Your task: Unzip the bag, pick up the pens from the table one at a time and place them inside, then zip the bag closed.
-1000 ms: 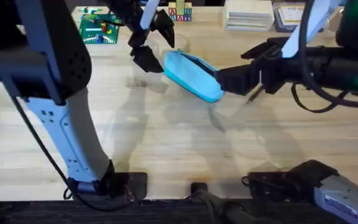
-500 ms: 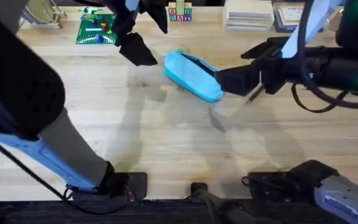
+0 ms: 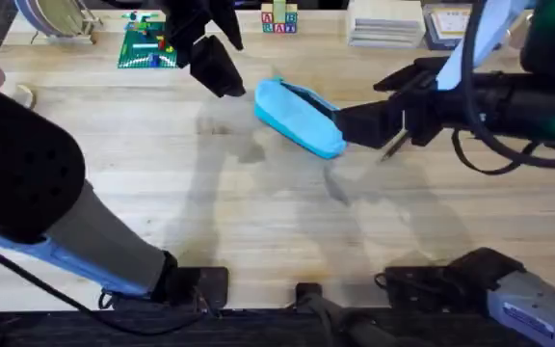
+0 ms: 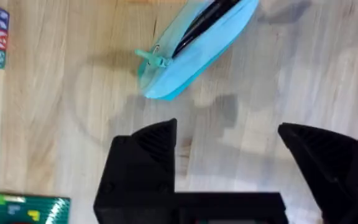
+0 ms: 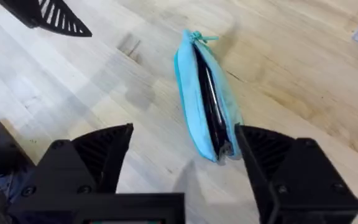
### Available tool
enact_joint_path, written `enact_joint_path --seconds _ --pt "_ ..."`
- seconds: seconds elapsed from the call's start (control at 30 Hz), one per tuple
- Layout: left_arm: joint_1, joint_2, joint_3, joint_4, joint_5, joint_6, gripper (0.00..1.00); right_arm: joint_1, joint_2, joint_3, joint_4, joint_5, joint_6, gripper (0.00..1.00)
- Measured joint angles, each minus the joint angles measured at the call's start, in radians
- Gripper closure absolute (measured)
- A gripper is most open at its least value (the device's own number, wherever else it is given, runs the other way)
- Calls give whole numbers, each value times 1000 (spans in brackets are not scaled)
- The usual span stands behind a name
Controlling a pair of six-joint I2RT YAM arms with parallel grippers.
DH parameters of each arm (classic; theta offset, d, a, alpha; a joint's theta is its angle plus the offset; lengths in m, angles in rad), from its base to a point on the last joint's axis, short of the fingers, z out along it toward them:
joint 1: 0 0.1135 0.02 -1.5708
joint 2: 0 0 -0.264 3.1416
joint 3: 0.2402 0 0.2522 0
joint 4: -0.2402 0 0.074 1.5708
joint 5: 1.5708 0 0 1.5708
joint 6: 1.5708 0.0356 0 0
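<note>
The light-blue bag (image 3: 299, 118) lies slanted on the table (image 3: 277, 222), its zipper open. Dark pens (image 5: 207, 102) lie inside the slit, also visible in the left wrist view as pens (image 4: 197, 22). The teal pull (image 4: 154, 58) sticks out at the bag's far-left end. My left gripper (image 3: 222, 48) hovers open above and to the left of that end, touching nothing; its fingers (image 4: 145, 155) stand wide apart. My right gripper (image 3: 355, 123) is open above the bag's right end.
A green brick baseplate (image 3: 147, 43), alphabet blocks (image 3: 277, 19) and a stack of white cards (image 3: 385, 24) line the far edge. The left arm's link looms large at the lower left. Bare wood stretches in front of the bag.
My left gripper has drawn back from the bag's left end, toward the far left. The left arm has swung closer under the camera. The bag and right arm have stayed put.
</note>
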Motion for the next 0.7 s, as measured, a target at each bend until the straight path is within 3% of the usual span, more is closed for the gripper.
enact_joint_path --seconds 0.2,0.23,0.47,0.7 --pt "6 0 0 -7 -21 -188 2 0 0 0 0 0 0 4" --pt "11 0 0 29 -20 -283 1 0 0 0 0 0 0 5" --pt "11 -6 -43 108 -20 -398 1 0 0 0 -4 0 0 5" --pt "11 -102 -290 287 -24 -502 1 0 0 0 -34 0 0 5"
